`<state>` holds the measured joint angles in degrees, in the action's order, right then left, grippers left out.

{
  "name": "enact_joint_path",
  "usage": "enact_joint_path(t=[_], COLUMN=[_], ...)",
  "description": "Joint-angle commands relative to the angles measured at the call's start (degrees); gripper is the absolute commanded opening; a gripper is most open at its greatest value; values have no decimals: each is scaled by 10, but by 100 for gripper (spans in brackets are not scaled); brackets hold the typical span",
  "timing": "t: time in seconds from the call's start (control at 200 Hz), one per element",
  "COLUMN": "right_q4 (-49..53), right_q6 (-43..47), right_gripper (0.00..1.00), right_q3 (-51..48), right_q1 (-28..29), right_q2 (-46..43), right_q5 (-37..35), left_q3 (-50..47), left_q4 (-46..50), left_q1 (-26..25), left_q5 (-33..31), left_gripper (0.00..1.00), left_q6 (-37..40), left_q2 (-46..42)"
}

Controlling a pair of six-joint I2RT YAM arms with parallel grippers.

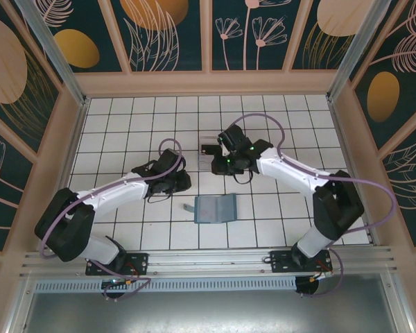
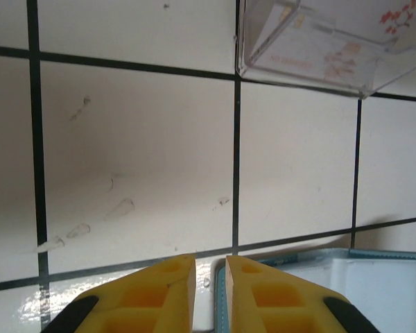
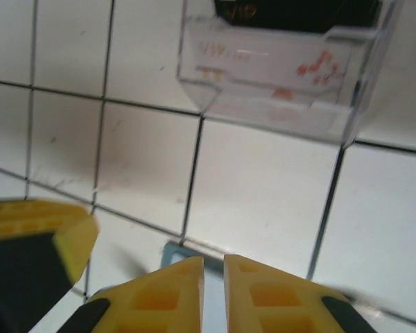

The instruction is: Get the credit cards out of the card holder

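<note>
Left gripper point(image 2: 209, 267), slightly open on nothing, hovers at the open blue wallet point(image 1: 215, 208) lying flat on the table point(image 1: 125, 125), light and floppy, probably needing pinning; right gripper point(image 3: 213, 265), slightly open and empty, faces the clear box point(image 3: 277, 76) holding a black card point(image 3: 298, 10), thin, stiff, slick, best pinched by an edge.

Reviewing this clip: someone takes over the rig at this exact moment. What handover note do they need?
Left hand: slightly open, nothing between the fingers, at the card holder's edge.
Right hand: slightly open, nothing held, pointing at the clear box, a corner of the holder just ahead of its fingers.
Card holder: lies open and flat, on the near side of both hands.
Done: a black card-like item sits in the clear box, probably the black card.
Left: the whitish card cannot be made out. Check the holder's pockets and pull out whatever is in there.
</note>
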<state>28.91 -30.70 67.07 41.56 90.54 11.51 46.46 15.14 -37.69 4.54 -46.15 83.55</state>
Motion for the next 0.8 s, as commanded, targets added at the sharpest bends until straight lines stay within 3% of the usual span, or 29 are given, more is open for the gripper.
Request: enact_joint_path(t=[0.0,0.225,0.415,0.796], right_q4=[-42,-70,-114,-151], right_q6=[-80,-120,-149,-176], right_gripper=[20,26,29,40], right_q3=[-31,-80,-108,-107], right_q1=[16,55,81,119], right_q2=[-33,-42,-23,49], right_q5=[32,62,97,101], left_q3=[13,13,-14,-50], left_q4=[-19,-4,13,44], left_q1=[10,27,71,117], left_q5=[23,26,36,40], left_gripper=[20,20,20,21], left_q6=[9,22,32,49], left_q2=[7,-3,-37,-104])
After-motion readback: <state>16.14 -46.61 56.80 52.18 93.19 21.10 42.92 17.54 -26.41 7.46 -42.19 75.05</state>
